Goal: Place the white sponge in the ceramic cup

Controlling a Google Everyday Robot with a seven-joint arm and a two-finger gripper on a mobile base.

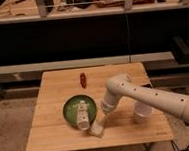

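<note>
End effector [99, 122] set down at the white sponge [96, 130], just beside the green plate [69, 108] on the desk [50, 132], evidently for pickup; whether it grips cannot be told. Ceramic cup [142, 111] stands well apart, awaiting the sponge.

Hand [99, 124] beside green plate [70, 110]; free tabletop [121, 129] across to ceramic cup [142, 111].

White bottle [82, 114] seen lying on green plate [68, 108]. Small red object [82, 80] noted farther back on wooden table [48, 129].
</note>
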